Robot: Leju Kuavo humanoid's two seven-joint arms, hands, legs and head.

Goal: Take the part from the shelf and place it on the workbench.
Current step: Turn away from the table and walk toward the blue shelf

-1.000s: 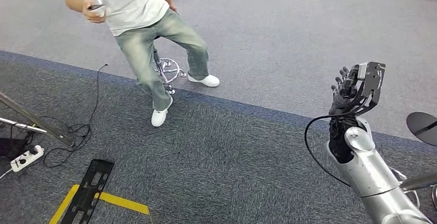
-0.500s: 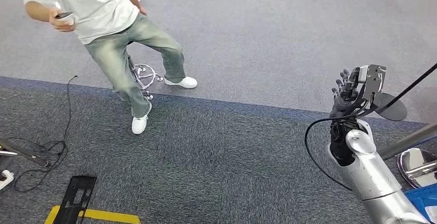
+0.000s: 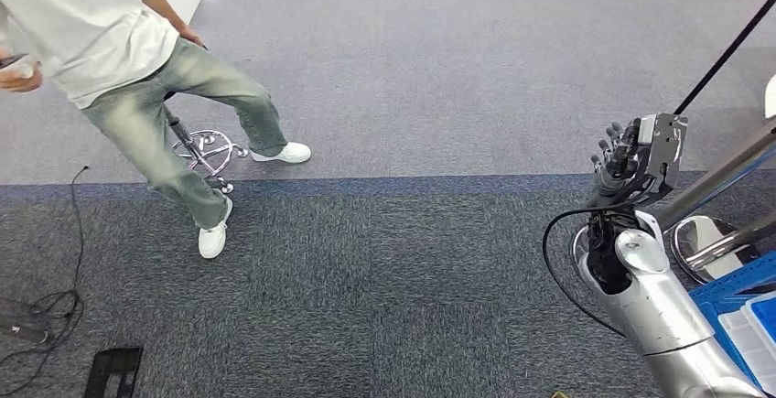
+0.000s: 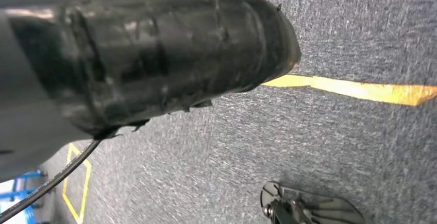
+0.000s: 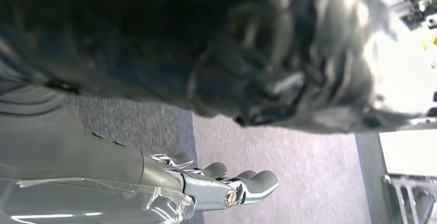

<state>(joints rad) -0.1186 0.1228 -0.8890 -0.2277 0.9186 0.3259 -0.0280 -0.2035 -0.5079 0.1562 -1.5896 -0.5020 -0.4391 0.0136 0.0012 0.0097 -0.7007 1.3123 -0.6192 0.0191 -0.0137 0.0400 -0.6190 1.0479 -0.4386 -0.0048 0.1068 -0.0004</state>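
Observation:
My right hand is raised at the right of the head view, fingers pointing up, and it is open and empty; the black, flat bracket with holes in it is fixed to my wrist. Seen from the right wrist, there is a dark blur close to the lens, with my hand's fingers open beside it. The grey cover of my left hand shows at the edge of the left wrist view, its fingers hidden. The edge of a blue shelf shows at the lower right of the head view; no workbench is visible.
A person in a white shirt and jeans sits on a stool with a chrome base at the left. Metal poles, a round chrome foot and blue bins stand at the right. Cables and a black plate lie at the lower left.
The whole picture has slid left, so the camera has turned right: the person and cables are nearer the left edge, and poles and blue bins have come in. My right hand is still empty.

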